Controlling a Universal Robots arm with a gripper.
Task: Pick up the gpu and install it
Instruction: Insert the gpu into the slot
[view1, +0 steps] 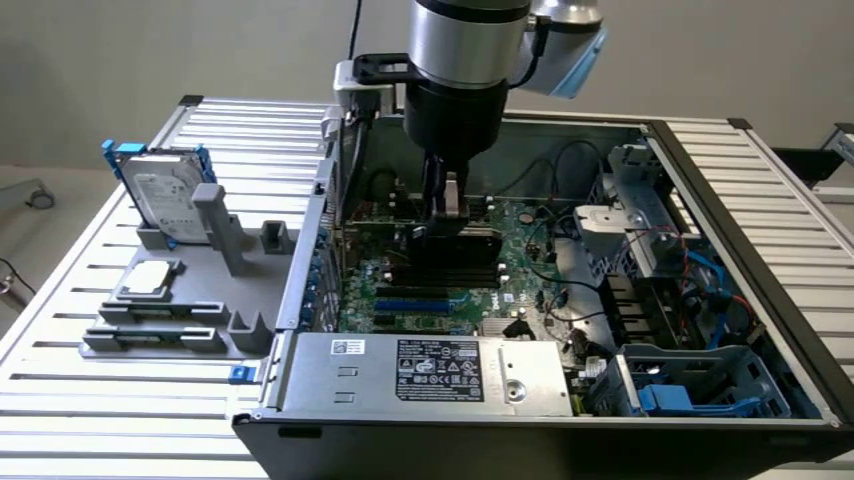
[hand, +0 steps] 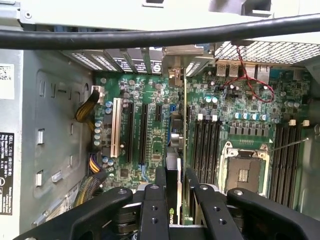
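Well — gpu (view1: 461, 248), gripped by tool (view1: 447, 210), stands inside open case (view1: 400, 450).

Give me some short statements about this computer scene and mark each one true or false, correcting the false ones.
1. The gripper is shut on the gpu. True.
2. The hard drive stands upright in the gray holder outside the computer case. True.
3. The gpu lies on the gray holder. False: it is in the gripper, inside the computer case, over the motherboard.
4. The computer case is closed with a cover. False: it is open, and the motherboard shows.
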